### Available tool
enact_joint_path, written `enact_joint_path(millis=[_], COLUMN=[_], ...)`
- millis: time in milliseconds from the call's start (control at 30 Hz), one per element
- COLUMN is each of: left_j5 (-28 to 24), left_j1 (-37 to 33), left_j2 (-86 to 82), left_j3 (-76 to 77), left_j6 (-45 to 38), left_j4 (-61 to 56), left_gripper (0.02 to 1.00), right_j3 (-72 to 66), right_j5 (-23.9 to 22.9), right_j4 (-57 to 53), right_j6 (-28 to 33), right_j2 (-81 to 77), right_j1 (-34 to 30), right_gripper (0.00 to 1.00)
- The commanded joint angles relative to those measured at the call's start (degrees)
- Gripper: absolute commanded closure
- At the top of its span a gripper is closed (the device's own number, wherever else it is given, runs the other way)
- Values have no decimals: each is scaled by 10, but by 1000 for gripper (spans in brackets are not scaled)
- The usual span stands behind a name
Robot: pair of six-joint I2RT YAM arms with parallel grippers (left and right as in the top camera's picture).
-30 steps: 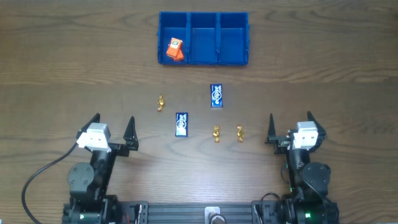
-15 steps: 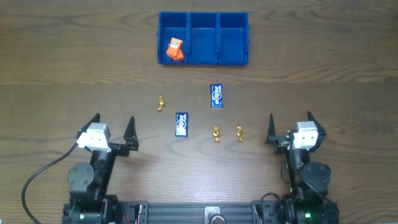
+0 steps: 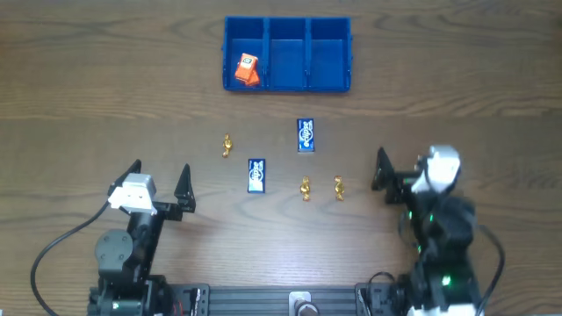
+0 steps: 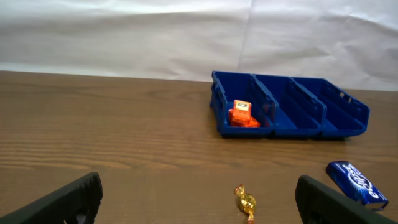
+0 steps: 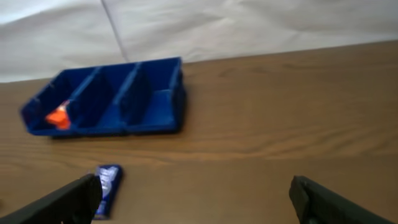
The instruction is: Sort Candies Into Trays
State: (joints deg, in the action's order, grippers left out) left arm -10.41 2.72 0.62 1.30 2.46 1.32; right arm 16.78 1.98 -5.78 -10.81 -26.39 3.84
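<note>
With the right pincer (image 5: 193, 190) held open, the small gold foil-wrapped candy (image 3: 339, 186) lying near it on the wooden worktop (image 3: 105, 105) could be knocked aside by a finger, or the neighbouring gold candy (image 3: 305, 188) caught too.

Candies (image 3: 248, 70), perhaps two, in tray (image 3: 288, 57), left compartment

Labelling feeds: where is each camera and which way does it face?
Top view: fixed overhead, looking down on the table; left arm and right arm stand at its bottom edge.
Left wrist view: on the left arm, facing the blue tray; left claw open.
Right wrist view: on the right arm, facing the same tray; right claw open.
Shared: all see the orange candy in the tray.
</note>
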Motion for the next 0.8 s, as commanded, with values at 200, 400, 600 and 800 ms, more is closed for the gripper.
enact_joint_path(millis=[200, 400, 600, 800], left_j5=[-10, -10, -10, -10], left_j1=[-2, -2, -2, -2], left_j2=[-4, -4, -4, -4], left_j3=[-10, -10, -10, -10], left_j6=[-12, -12, -12, -12], left_j4=[21, 21, 21, 21], left_gripper=[20, 20, 20, 20], right_j3=[314, 522, 643, 678], right_j5=[57, 31, 28, 2], right_j4=[-115, -287, -388, -420], right_j6=[-63, -139, -212, -298], right_j2=[-382, -597, -743, -829], right_j1=[163, 269, 359, 414], right_gripper=[3, 3, 3, 3])
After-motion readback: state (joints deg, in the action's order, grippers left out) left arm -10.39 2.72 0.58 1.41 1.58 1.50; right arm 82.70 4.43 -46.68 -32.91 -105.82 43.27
